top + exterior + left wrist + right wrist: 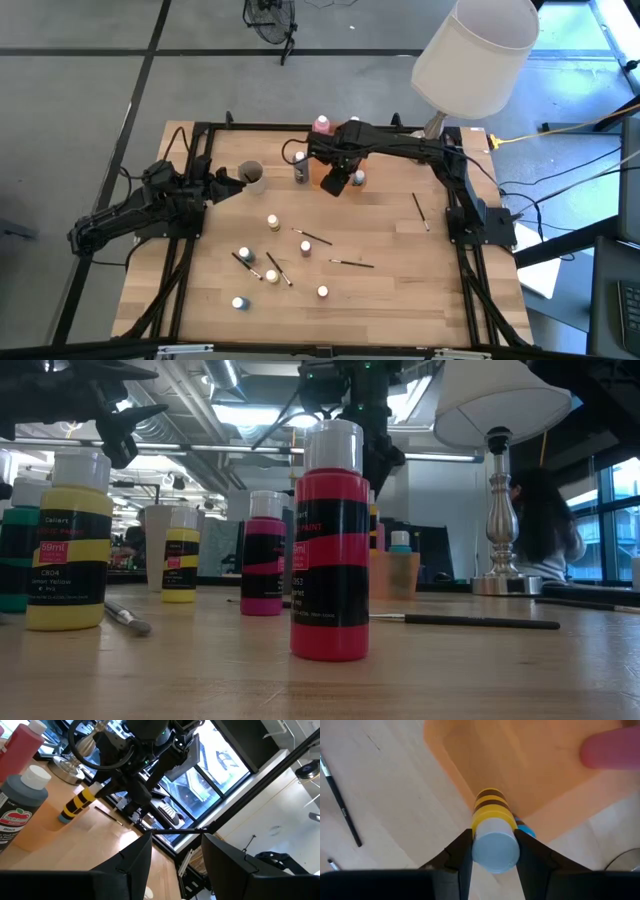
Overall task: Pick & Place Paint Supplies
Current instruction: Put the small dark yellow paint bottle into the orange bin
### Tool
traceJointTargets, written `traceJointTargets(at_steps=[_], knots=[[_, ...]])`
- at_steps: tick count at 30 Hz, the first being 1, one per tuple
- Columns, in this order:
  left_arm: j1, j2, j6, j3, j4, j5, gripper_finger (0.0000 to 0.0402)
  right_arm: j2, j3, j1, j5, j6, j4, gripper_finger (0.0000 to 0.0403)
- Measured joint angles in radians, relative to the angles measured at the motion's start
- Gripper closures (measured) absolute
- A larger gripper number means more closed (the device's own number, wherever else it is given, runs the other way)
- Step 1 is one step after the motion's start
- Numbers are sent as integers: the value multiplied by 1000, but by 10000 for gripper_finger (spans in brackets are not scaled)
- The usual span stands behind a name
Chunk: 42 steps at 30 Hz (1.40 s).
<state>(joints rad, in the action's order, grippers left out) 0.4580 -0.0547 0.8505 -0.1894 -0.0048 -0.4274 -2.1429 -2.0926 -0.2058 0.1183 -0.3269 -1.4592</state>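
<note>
Right gripper (pixel 492 851) fingers clamped on yellow-banded small bottle (pixel 492 832), above orange tray (pixel 530 765). Left gripper (pixel 172 857) fingers apart, empty, at tabletop's (pixel 380 300) left edge.

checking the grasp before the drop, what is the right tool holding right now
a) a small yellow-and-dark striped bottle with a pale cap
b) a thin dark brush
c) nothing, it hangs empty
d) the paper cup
a: in the right wrist view the right tool has its two fingers closed on either side of the small striped bottle, held over the orange bin.
</note>
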Motion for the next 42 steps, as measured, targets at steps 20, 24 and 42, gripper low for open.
traceJointTargets(at_steps=[20, 24, 42], knots=[[0, 0, 0, 0, 0, 0, 233, -27, 0, -6, -14, 6, 27, 283], [0, 0, 0, 0, 0, 0, 233, -31, 0, -8, -15, 12, 33, 283], [0, 0, 26, 0, 0, -13, 233, -80, 0, -12, -63, 47, 43, 283]])
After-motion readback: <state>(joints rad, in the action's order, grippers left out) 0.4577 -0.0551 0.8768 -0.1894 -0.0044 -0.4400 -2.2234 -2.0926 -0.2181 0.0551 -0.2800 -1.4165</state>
